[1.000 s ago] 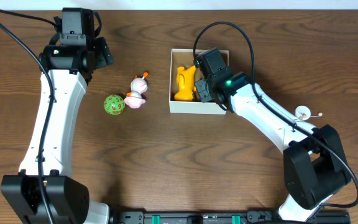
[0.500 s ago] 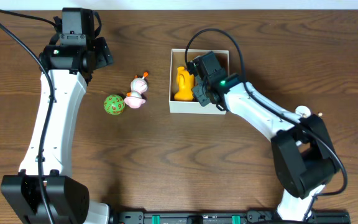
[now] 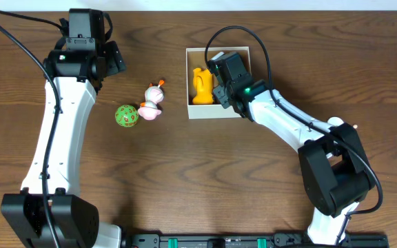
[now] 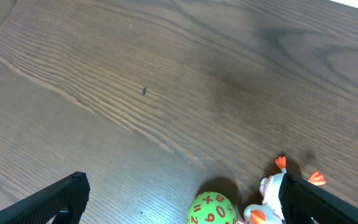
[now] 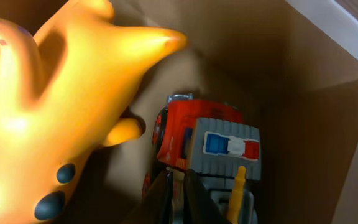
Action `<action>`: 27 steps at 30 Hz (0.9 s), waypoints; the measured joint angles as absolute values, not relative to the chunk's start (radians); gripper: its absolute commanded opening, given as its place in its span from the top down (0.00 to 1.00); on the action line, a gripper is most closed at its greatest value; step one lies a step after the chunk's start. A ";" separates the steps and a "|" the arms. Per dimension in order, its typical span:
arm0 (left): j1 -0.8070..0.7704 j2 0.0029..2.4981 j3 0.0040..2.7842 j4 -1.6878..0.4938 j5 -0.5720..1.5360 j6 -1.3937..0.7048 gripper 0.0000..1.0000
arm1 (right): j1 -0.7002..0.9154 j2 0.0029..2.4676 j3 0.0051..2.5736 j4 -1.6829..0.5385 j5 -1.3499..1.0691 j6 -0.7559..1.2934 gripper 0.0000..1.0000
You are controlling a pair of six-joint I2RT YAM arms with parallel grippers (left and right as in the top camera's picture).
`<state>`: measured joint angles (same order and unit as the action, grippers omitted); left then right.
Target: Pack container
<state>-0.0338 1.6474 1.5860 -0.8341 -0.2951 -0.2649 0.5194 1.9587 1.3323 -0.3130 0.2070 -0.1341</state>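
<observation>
The container (image 3: 212, 113) is a white square box with a brown inside (image 5: 309, 130), right of the table's middle. A yellow rubber animal (image 3: 200, 85) lies in its left half and fills the left of the right wrist view (image 5: 42, 112). My right gripper (image 3: 220, 88) reaches into the box, its jaws (image 5: 180, 199) nearly closed on the edge of a red and grey toy truck (image 5: 219, 134) on the box floor. My left gripper (image 3: 113, 59) is open and empty at the back left, above bare table (image 4: 182, 196).
A green ball with orange numbers (image 3: 126, 116) and a white and pink bird toy (image 3: 153, 102) lie on the table left of the box; both show at the bottom of the left wrist view, the ball (image 4: 213, 210) and the bird (image 4: 267, 198). A small white object (image 3: 336, 125) lies at the right.
My right gripper has moved toward the back left inside the box, and the box has shifted that way with it. The left arm has not moved.
</observation>
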 measured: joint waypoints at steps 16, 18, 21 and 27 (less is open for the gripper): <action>-0.034 1.647 1.586 -0.834 -0.295 -0.265 0.02 | 0.526 1.959 1.339 -0.387 0.124 -0.136 0.91; -0.034 1.647 1.586 -0.834 -0.295 -0.265 0.02 | 0.526 1.958 1.340 -0.405 0.062 -0.133 0.91; -0.034 1.647 1.586 -0.834 -0.295 -0.265 0.02 | 0.527 1.953 1.340 -0.434 -0.002 -0.125 0.91; -0.034 1.647 1.586 -0.834 -0.295 -0.265 0.02 | 0.529 1.883 1.340 -0.490 -0.057 -0.117 0.90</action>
